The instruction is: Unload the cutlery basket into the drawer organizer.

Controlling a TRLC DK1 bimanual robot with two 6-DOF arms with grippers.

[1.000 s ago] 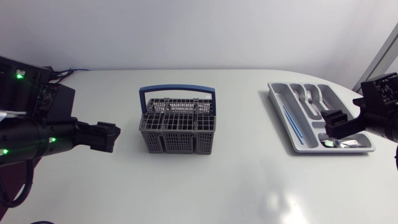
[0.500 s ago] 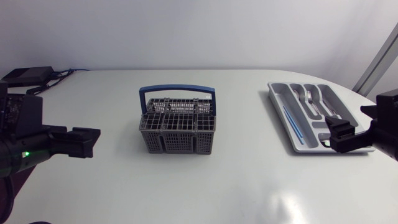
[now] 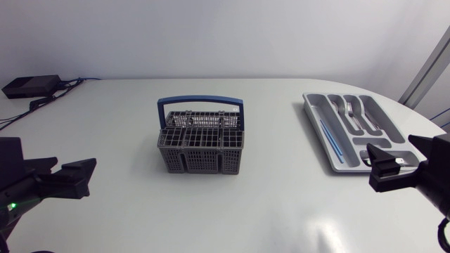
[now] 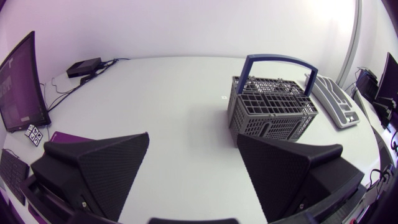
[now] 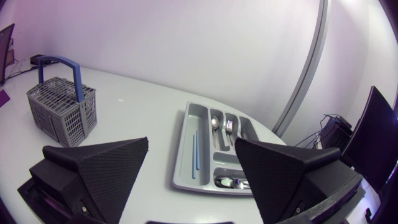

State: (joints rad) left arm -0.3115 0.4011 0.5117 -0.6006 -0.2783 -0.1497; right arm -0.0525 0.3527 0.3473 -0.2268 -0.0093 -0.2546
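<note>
The grey cutlery basket (image 3: 201,146) with a blue handle stands mid-table; no cutlery shows above its rim. At the right lies the grey drawer organizer (image 3: 310,107), holding forks and spoons (image 3: 355,112), two thin blue sticks (image 3: 330,137) and something shiny in its front compartment. My left gripper (image 3: 79,178) is open and empty, low at the left, well clear of the basket (image 4: 273,112). Open and empty too, my right gripper (image 3: 383,171) is just in front of the organizer (image 5: 182,146). Each wrist view shows its wide-set fingers (image 4: 106,168) (image 5: 102,168).
A small black box with cables (image 3: 29,86) sits at the table's far left corner. The right wrist view takes in the basket (image 5: 62,109) far off beside the left finger. Bare white tabletop lies between the basket and the organizer.
Both arms have pulled back towards the near side edges: the left gripper away from the basket's left side, the right gripper off the organizer's front end. Basket and organizer have stayed put.
</note>
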